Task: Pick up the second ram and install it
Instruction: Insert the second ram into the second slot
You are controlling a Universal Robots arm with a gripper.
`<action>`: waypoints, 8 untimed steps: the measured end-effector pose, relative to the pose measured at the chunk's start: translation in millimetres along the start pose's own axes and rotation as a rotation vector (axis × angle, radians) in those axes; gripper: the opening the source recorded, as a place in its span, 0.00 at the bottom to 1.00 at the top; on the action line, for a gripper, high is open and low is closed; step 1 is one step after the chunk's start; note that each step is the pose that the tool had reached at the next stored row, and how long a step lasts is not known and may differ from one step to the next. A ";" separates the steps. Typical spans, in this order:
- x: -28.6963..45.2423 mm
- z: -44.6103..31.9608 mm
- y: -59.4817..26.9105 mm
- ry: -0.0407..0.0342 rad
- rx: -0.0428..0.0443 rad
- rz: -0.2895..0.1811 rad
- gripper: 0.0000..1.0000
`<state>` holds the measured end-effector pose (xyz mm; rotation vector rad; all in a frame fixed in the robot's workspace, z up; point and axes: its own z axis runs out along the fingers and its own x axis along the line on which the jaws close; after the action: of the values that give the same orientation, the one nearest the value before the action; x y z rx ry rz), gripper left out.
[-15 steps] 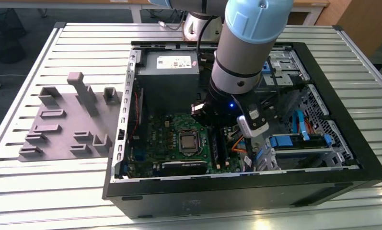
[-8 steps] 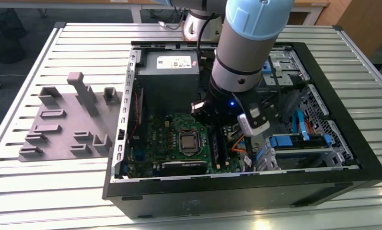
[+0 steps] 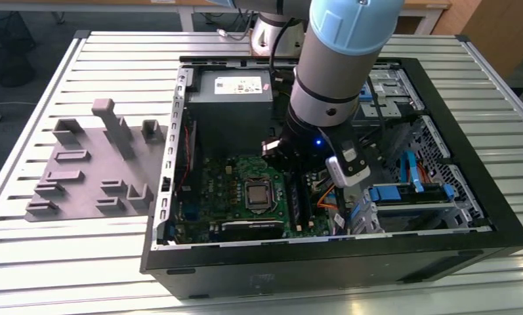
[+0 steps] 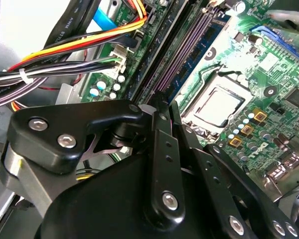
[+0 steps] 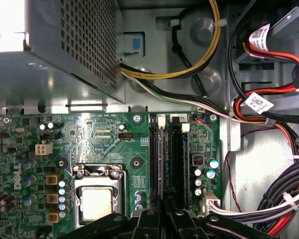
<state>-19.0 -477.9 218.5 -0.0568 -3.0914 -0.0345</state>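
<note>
the gripper (image 5: 162, 211) has its black fingers (image 4: 162, 144) drawn together with no gap showing between them, tips down over the long black memory slots (image 5: 177, 159) of the motherboard (image 3: 243, 197). in the first wrist view a thin strip stands on edge in the slot line next to them, running away from the fingertips toward the board's far edge; this looks like the second ram (image 5: 154, 159) seated in its slot, though its face and chips are hidden from this angle. whether the fingertips touch its top edge or only sit just above it, i cannot tell.

beside the slots on one flank sits the bare cpu in its metal frame, near but apart from the fingers. on the other flank a narrow band of board carries small capacitors (image 5: 205, 172) and a white connector, then the board's edge, and past it a crowd of black, red and orange cables (image 5: 284, 199) close to the gripper body.

in the exterior view the arm (image 3: 340, 72) drops steeply into the open computer case (image 3: 331, 262), with the power supply (image 3: 235, 88) behind it and the blue drive-bay clips (image 3: 410, 174) on the exterior view's right. the case walls box the wrist in; open room lies mostly straight up. a grey fixture tray (image 3: 95, 164) rests on the slatted table (image 3: 69, 262) at the exterior view's left, outside the case
</note>
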 end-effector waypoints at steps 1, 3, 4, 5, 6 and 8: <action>0.0 0.0 0.0 0.0000 0.0000 0.000 0.14; 0.0 0.0 -0.1 0.0000 0.0000 0.000 0.14; 0.0 0.0 -0.1 0.0000 0.0000 0.000 0.14; 0.0 0.0 -0.2 0.0000 0.0000 0.000 0.14; 0.0 0.0 -0.2 0.0000 0.0000 0.000 0.14; 0.0 0.0 -0.2 0.0000 0.0001 -0.002 0.14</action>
<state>-19.0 -478.1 218.5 -0.0537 -3.0915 -0.0345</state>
